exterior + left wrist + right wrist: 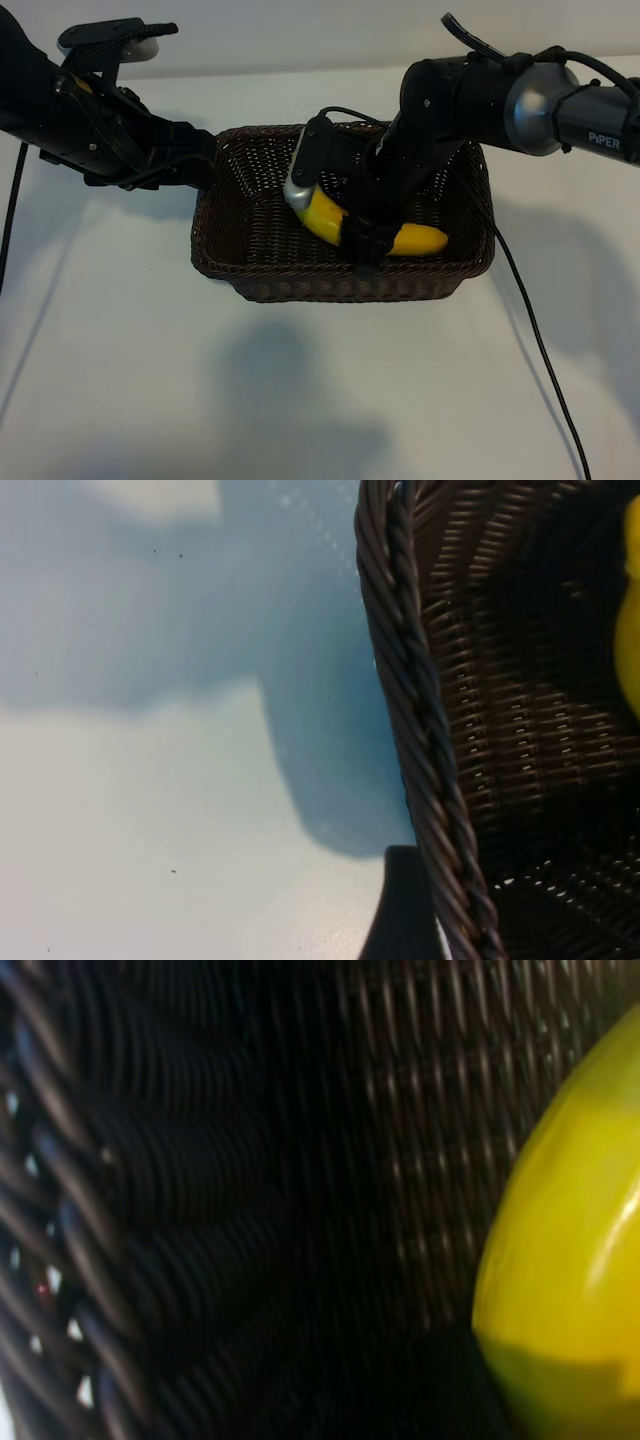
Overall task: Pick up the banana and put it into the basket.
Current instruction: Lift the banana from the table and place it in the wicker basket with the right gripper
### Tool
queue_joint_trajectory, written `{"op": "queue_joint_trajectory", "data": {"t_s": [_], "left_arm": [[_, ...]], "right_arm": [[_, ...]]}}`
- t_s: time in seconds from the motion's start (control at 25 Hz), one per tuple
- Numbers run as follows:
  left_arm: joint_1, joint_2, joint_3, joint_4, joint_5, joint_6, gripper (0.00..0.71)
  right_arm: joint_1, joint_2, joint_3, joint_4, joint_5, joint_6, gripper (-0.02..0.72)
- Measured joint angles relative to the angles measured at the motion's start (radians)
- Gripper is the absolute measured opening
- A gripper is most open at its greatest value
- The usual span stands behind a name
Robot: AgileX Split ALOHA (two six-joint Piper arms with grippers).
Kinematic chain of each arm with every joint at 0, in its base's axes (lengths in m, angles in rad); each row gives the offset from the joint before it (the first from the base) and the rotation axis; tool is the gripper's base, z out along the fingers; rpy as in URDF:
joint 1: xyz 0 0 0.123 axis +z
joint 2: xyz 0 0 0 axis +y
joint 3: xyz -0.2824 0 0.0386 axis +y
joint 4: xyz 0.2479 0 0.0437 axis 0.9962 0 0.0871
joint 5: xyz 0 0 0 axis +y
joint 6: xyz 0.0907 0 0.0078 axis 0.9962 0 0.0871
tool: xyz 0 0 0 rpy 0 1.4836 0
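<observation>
Left gripper (205,150) reaches in from the left of the exterior view and hovers just outside the basket's left rim; its dark fingers are hard to separate against the wicker, and whether they stand apart or together cannot be told. Its wrist view shows the braided rim of the basket (420,730) running past, with pale table (150,810) beyond and one dark fingertip (400,910) just beside the rim.

At centre, the basket (245,250) sits on the white table (320,400): dark brown wicker, rectangular, with rounded corners and sloping sides.

Inside it lies the banana (325,215), yellow and curved, running from the middle of the basket toward its near right corner. One end is partly covered by the grey wrist housing of the right arm; the other end points right, close to the right wall.

Right gripper (362,240) comes down into the basket from the arm at upper right. Its dark fingers straddle the banana about midway along its length, one on the far side and one on the near side. Whether they press the fruit or stand slightly clear of it cannot be told. Its wrist view shows the banana's yellow skin (570,1260) close up against the basket's woven wall (200,1210).

A black cable (540,340) trails from the right arm across the table toward the near right.
</observation>
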Motion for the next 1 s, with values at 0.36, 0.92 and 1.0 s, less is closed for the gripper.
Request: {"op": "queue_joint_trajectory", "data": {"t_s": [0.36, 0.92, 1.0], "left_arm": [[0.000, 0.000, 0.000, 0.000, 0.000, 0.000, 0.592], [0.000, 0.000, 0.000, 0.000, 0.000, 0.002, 0.592], [0.000, 0.000, 0.000, 0.000, 0.000, 0.002, 0.592]], "right_arm": [[0.000, -0.005, -0.001, -0.034, 0.001, 0.087, 0.702], [0.000, -0.148, -0.001, -0.100, 0.009, 0.237, 0.676], [0.000, -0.171, -0.001, -0.114, 0.010, 0.258, 0.675]]}}
